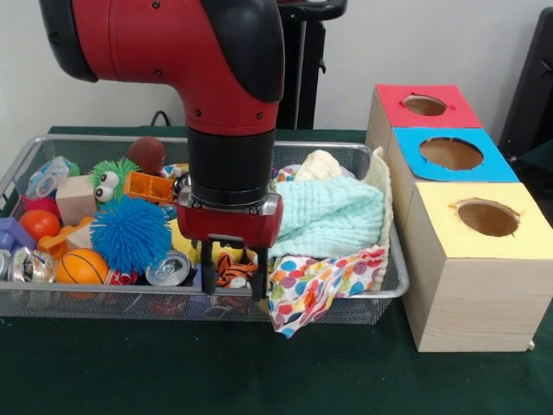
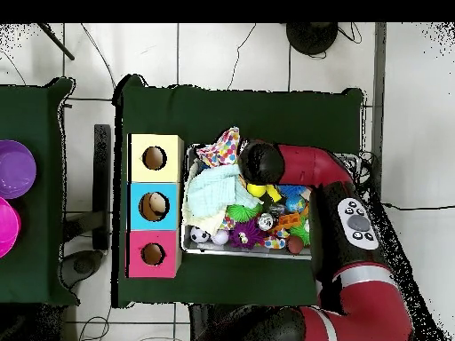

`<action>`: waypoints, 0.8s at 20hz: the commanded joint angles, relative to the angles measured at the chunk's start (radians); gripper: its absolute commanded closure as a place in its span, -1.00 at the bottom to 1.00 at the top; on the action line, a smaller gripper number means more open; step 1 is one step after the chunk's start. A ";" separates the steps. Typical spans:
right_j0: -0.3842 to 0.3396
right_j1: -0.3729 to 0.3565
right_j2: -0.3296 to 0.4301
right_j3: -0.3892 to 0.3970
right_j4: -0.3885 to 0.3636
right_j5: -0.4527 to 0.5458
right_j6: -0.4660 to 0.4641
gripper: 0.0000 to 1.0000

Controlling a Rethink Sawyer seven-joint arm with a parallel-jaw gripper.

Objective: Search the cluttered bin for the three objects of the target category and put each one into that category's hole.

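No readable labels anywhere I can see. L to R: wire-mesh bin point(image 1: 34, 298) packed w/ an orange basketball point(image 1: 81, 266), spiky blue ball point(image 1: 130, 232), 2 soda cans point(image 1: 168, 269). Gripper point(image 1: 234, 275) low over the bin's front-middle, fingers parted, nothing held I can see. Mint knit cloth point(image 1: 333, 216), polka-dot cloth point(image 1: 315, 285). Then 3 wooden boxes point(image 1: 471, 294), 1 round hole each: red, blue, yellow tops.

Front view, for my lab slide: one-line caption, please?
Sawyer's gripper reaches, fingers open, over a wire bin of toys and cloths beside three wooden hole boxes.
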 commanded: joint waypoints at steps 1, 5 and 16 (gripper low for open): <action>-0.019 0.051 0.087 0.117 -0.031 0.050 -0.082 -1.00; 0.020 0.041 0.034 0.103 -0.027 0.108 -0.041 -1.00; 0.009 0.017 0.035 0.088 -0.030 0.194 -0.091 -1.00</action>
